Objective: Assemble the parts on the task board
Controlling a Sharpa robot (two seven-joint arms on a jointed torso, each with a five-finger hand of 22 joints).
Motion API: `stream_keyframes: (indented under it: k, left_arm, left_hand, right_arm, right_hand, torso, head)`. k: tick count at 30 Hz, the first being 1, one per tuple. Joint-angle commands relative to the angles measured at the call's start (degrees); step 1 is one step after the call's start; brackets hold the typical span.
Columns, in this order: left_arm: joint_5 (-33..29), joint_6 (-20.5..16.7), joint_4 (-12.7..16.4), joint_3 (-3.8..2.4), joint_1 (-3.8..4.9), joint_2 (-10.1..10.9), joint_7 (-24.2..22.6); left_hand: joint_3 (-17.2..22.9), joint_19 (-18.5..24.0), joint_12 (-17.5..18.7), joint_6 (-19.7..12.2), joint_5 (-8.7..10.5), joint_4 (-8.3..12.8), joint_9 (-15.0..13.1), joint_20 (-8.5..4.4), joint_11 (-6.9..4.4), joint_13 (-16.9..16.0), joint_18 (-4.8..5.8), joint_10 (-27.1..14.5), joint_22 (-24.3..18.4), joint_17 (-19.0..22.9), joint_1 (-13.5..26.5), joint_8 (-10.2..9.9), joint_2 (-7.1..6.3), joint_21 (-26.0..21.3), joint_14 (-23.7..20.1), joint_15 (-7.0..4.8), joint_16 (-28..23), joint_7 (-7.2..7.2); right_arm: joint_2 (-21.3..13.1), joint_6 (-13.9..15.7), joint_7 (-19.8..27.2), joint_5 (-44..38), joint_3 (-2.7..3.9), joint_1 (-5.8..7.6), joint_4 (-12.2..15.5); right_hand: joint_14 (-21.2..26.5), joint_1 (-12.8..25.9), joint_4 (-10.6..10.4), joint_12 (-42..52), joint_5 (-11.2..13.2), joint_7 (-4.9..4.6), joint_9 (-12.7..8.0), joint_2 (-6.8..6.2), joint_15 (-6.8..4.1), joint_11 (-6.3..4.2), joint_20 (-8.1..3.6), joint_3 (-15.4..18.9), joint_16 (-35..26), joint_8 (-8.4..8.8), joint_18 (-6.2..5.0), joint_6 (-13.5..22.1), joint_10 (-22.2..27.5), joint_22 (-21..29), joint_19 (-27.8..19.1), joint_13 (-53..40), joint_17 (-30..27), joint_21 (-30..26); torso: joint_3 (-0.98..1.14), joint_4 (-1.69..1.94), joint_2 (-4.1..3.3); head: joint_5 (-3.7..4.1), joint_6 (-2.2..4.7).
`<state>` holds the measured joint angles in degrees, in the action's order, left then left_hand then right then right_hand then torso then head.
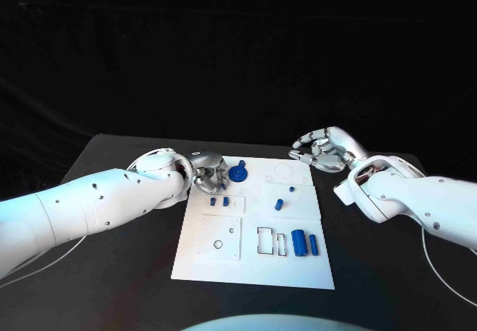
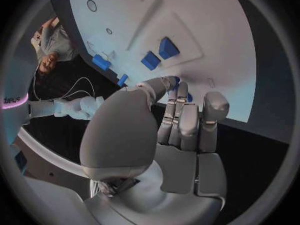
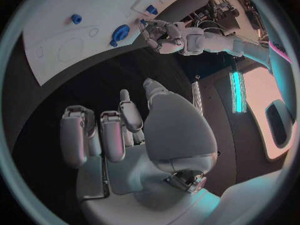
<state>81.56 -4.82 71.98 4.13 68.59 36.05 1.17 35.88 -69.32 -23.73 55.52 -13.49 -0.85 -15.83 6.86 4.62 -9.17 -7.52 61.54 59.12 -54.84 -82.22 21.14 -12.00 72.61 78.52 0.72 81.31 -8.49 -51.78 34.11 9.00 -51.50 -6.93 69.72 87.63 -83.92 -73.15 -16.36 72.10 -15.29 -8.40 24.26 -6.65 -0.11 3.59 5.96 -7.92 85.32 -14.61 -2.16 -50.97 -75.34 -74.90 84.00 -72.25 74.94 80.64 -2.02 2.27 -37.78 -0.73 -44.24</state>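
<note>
The white task board lies in the middle of the black table. A blue knob-like part stands near its far left corner. My left hand is right beside it, fingertips and thumb drawn together at a separate small blue piece; whether they grip it is hidden. From the right wrist view a small gap shows between the left hand and the knob. My right hand hovers off the board's far right corner, fingers loosely bent, holding nothing.
Two small blue blocks sit in a left recess. A small blue peg stands mid-board. Two blue cylinders lie near the front right beside outlined slots. Bare black table surrounds the board.
</note>
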Motion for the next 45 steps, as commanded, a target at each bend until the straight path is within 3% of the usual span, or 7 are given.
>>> stream_keyframes:
  k: [1,17,32,45]
  left_arm:
    - [0.2,1.1,-0.1,0.08,0.02,-0.5,-0.2]
    - [0.5,2.9,-0.4,0.18,0.02,-0.9,1.2]
    - [1.1,2.5,-0.1,0.19,0.02,-0.5,2.1]
    - [0.8,1.9,-0.1,0.19,0.02,-0.6,2.2]
  left_hand:
    - [-0.2,-0.2,0.3,0.3,0.05,0.2,-0.1,-0.17,0.03,0.0,0.43,0.4,-0.1,0.0,0.5,-0.2,-0.01,0.2,0.1,-0.14,-0.3,-0.03]
    - [-0.2,-0.1,0.4,0.4,0.06,0.2,-0.1,-0.18,-0.02,0.0,0.43,0.6,-0.1,0.5,0.5,-0.3,0.1,0.2,0.0,-0.18,-0.4,0.03]
    - [-0.6,3.6,2.6,0.2,-0.12,0.8,0.1,-0.34,0.6,0.6,-0.58,-0.8,-4.6,3.9,1.4,-1.4,-0.88,-2.7,-2.1,0.34,-1.6,-0.32]
    - [-0.7,4.7,3.7,-1.1,-0.1,0.8,0.5,0.0,1.05,0.9,-0.8,-1.4,-5.8,5.3,2.3,-2.9,-1.58,-3.6,-3.2,0.73,-1.9,-0.75]
  right_arm:
    - [0.1,-0.6,0.4,-0.5,0.0,-0.04,0.1]
    - [0.0,-0.6,0.3,-0.5,0.0,-0.04,0.1]
    - [0.0,-0.6,0.3,-0.5,0.0,-0.04,0.0]
    - [-0.2,-0.9,-0.1,-0.6,0.0,-0.04,0.0]
  right_hand:
    - [-3.3,-0.5,0.0,-0.3,0.0,0.09,0.1,0.09,-0.46,-0.01,-0.41,-0.2,-0.2,-0.35,-0.48,0.2,0.2,-8.4,0.0,0.0,3.0,-0.3]
    - [-3.3,-0.5,0.0,-0.3,0.0,0.09,0.1,0.09,-0.46,-0.01,-0.41,-0.2,-0.2,-0.35,-0.48,0.2,0.2,-8.4,0.0,0.0,3.0,-0.3]
    - [-3.3,-0.5,0.0,-0.3,0.0,0.09,0.1,0.09,-0.46,-0.01,-0.41,-0.2,-0.2,-0.35,-0.48,0.2,0.2,-8.4,0.0,0.0,3.0,-0.3]
    - [-3.2,-0.4,-0.1,-0.7,0.0,0.15,0.1,0.08,-0.52,-0.07,-0.46,-0.2,-0.4,-0.47,-0.54,0.2,0.3,-8.2,-0.1,0.5,2.7,-0.6]
  torso:
    - [0.0,0.02,0.04]
    - [-0.02,0.04,0.03]
    - [0.0,0.07,0.06]
    - [0.01,-0.04,0.02]
  head:
    - [0.04,0.08]
    - [0.14,0.21]
    - [0.09,0.14]
    - [0.08,0.23]
